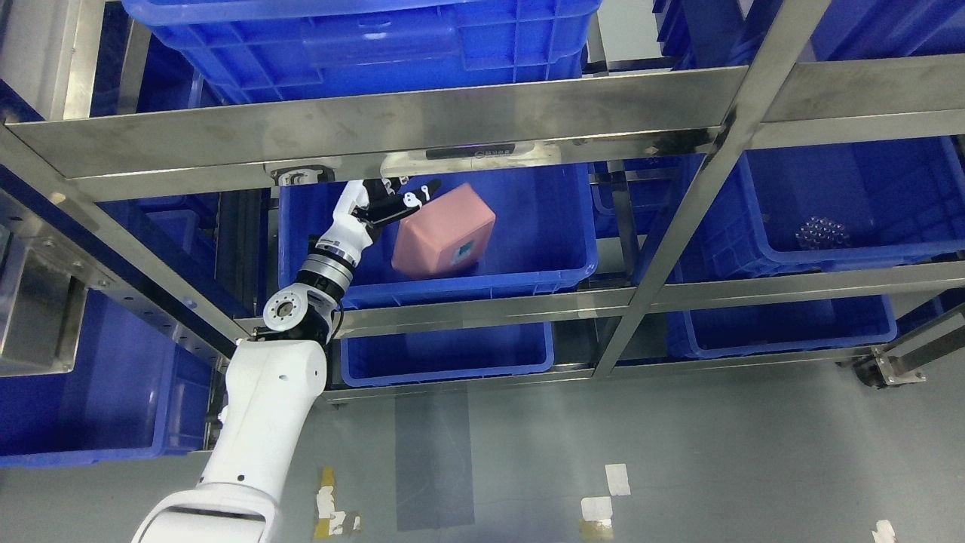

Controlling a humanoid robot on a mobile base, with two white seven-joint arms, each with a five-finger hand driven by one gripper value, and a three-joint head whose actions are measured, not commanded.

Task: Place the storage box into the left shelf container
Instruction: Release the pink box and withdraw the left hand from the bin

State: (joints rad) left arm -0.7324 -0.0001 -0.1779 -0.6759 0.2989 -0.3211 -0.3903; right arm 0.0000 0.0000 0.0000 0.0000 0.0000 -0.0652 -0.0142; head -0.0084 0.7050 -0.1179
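We see a steel-framed shelf (422, 113) on grey concrete floor (678, 467). Our left hand (396, 204) is beside the pink rectangular plastic storage box (443, 230), tilted inside the blue plastic container (528, 226), long axis toward its rear-right corner.

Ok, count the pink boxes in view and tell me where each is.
1. The pink box lies tilted inside the blue container on the middle shelf, the left hand at its upper-left corner. Other bins are partly hidden, so more could be unseen.
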